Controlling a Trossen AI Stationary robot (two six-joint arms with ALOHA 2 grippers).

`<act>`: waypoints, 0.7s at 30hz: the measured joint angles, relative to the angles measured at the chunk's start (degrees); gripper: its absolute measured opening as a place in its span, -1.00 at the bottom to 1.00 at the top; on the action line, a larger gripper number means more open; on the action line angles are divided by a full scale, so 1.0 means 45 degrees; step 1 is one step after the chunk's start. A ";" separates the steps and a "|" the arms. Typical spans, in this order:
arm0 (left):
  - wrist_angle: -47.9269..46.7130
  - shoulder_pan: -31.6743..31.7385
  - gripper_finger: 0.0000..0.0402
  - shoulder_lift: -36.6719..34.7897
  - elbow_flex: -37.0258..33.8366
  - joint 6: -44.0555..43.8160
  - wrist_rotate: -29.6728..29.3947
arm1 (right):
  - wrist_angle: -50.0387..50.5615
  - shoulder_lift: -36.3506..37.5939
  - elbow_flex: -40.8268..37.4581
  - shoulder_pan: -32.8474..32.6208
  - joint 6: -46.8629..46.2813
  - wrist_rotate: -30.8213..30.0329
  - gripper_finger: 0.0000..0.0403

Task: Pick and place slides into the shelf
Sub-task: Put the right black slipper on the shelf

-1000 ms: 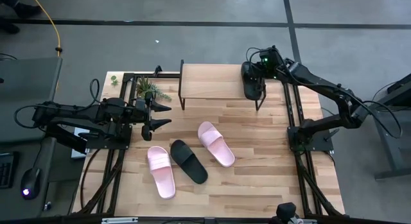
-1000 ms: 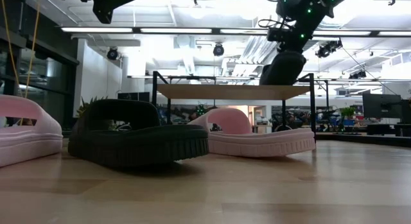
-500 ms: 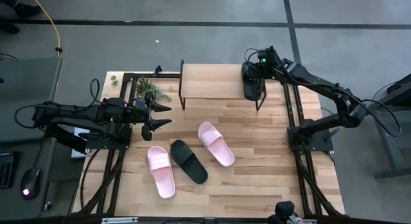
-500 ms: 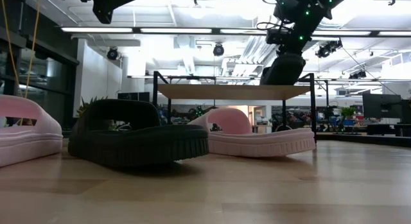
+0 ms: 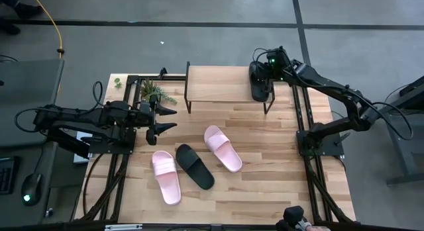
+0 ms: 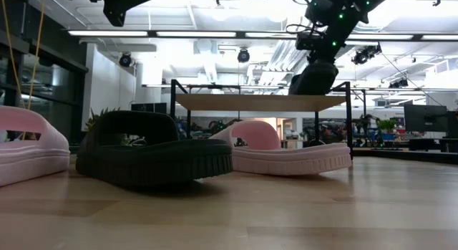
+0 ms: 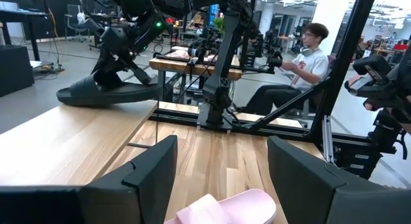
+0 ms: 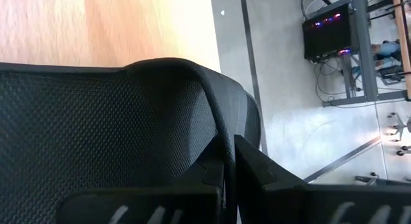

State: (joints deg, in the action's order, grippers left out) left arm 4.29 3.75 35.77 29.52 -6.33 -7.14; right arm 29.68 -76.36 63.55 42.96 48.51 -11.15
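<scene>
While the right gripper (image 5: 260, 85) stands clamped tight on the rim of a black slide (image 5: 257, 82), that slide lies on the shelf (image 5: 215, 84) at the plank's right end, with its mesh-textured strap filling the right wrist view. The shelf, a pale wood plank on thin black metal legs, stands along the far edge of the desk (image 5: 278, 178), whose top is made of light wooden strips. Three further slides lie near the desk's middle: a pale pink slide (image 5: 222, 148) with a smooth wide strap, a second black slide (image 5: 195, 166) with a ribbed sole just beside it, and another pink slide (image 5: 166, 176) toward the near left corner. Over the left edge the left gripper (image 5: 165, 118) hovers, its blunt dark fingers spread wide and empty. Beyond the desk, a seated person (image 7: 302, 73) shows in the left wrist view.
</scene>
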 joint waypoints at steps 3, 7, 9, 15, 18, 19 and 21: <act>0.0000 0.0000 0.12 0.0000 0.0000 0.0000 0.0000 | 0.0086 0.0000 0.0000 0.0027 0.0005 0.0000 -1.00; 0.0000 0.0000 0.12 0.0000 0.0000 0.0000 0.0000 | 0.0396 0.0014 0.0000 0.0154 0.0005 0.0066 -1.00; 0.0000 0.0000 0.12 0.0000 0.0000 0.0000 0.0000 | 0.0587 0.0028 0.0000 0.0244 0.0005 0.0151 -1.00; 0.0000 0.0000 0.12 0.0000 0.0000 0.0000 0.0000 | 0.0912 0.0039 0.0010 0.0516 -0.0036 0.0629 -1.00; 0.0000 0.0000 0.12 0.0000 0.0000 0.0000 0.0000 | 0.0957 0.0039 0.0010 0.0616 -0.0051 0.0962 -1.00; 0.0000 0.0000 0.12 0.0000 0.0000 0.0000 0.0000 | 0.0971 0.0039 0.0010 0.0622 -0.0049 0.1038 -0.99; 0.0000 0.0000 0.12 0.0000 0.0000 0.0000 0.0000 | 0.0978 0.0039 0.0010 0.0627 -0.0049 0.1076 -0.96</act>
State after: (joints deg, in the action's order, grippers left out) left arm 4.29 3.75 35.77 29.52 -6.33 -7.14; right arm 34.08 -76.18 63.59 45.78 48.29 -6.31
